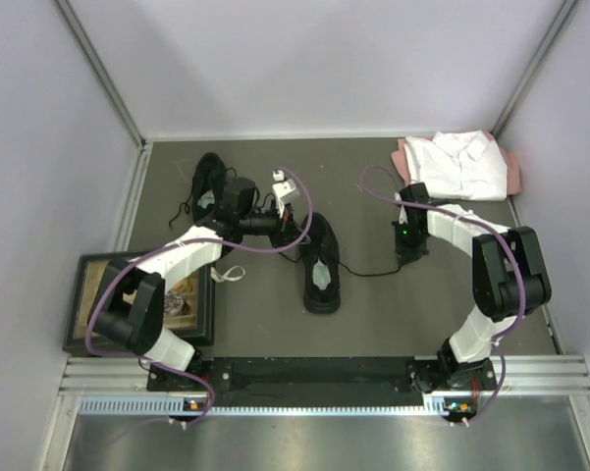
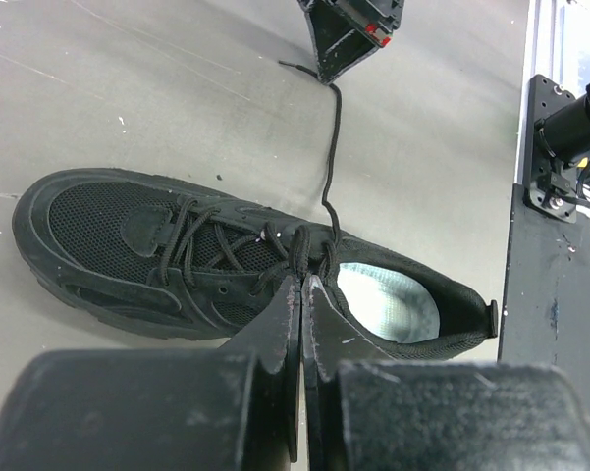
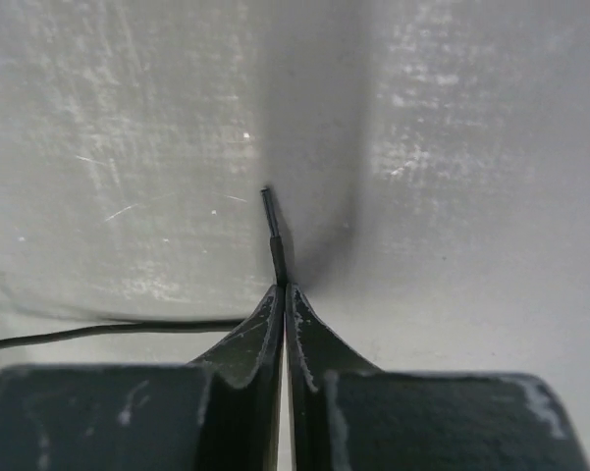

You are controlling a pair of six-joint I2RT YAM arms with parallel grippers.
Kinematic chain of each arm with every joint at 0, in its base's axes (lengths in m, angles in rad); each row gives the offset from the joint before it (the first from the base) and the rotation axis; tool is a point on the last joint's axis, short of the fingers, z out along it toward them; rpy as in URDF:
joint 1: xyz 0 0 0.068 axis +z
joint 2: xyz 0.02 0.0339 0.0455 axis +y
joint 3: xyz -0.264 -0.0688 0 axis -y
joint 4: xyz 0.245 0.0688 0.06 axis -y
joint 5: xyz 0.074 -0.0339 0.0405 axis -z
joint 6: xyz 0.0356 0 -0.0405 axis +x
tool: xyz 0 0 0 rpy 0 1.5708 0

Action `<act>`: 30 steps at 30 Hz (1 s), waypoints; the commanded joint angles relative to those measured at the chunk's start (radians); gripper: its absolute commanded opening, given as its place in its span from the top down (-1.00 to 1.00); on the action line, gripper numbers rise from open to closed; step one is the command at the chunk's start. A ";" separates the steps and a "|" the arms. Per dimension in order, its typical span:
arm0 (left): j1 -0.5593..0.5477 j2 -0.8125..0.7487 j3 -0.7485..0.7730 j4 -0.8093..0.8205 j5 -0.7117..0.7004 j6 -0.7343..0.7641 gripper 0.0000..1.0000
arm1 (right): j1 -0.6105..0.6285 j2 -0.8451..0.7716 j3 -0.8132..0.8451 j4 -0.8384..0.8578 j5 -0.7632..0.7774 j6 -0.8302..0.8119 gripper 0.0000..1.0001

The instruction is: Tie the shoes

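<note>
"Lace [image 2: 331,147] handling, you reckon?"
"Thin, limp, slippery; best pinched at its stiff tip. Right gripper [image 3: 283,289] is clamped on that tip, low over the table [image 3: 471,147], right of the near shoe [image 1: 321,265]."
"Left?"
"Left gripper [image 2: 302,285] reaches down at the shoe's tongue, fingers shut; whether it traps lace, I can't tell."

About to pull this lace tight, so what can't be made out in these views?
Left wrist: left gripper shut over the near shoe's lacing; its fingers hide whether anything is pinched.
Top: left arm covers much of the far shoe; its laces are too small to read.
Right wrist: right gripper pinches the lace tip; the shoe is outside the frame.
</note>
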 commanded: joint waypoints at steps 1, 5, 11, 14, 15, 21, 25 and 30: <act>-0.006 -0.043 0.000 0.017 0.023 0.039 1.00 | 0.011 0.010 0.058 0.002 -0.062 0.014 1.00; -0.006 -0.055 -0.009 0.009 0.039 0.077 1.00 | 0.011 -0.082 0.143 0.034 -0.181 -0.011 1.00; -0.007 -0.077 -0.031 0.029 0.085 0.128 1.00 | 0.030 -0.131 0.344 0.134 -0.459 0.029 1.00; -0.007 -0.078 -0.035 0.030 0.101 0.149 1.00 | 0.079 -0.113 0.421 0.183 -0.510 0.063 1.00; -0.007 -0.084 -0.036 0.029 0.105 0.157 1.00 | 0.091 -0.093 0.450 0.195 -0.518 0.069 1.00; -0.007 -0.092 -0.031 0.009 0.121 0.214 1.00 | 0.217 -0.014 0.541 0.315 -0.545 0.167 1.00; -0.009 -0.093 -0.023 -0.032 0.125 0.264 1.00 | 0.301 0.068 0.593 0.364 -0.541 0.231 1.00; -0.009 -0.106 -0.034 -0.049 0.124 0.287 1.00 | 0.363 0.153 0.622 0.359 -0.557 0.257 1.00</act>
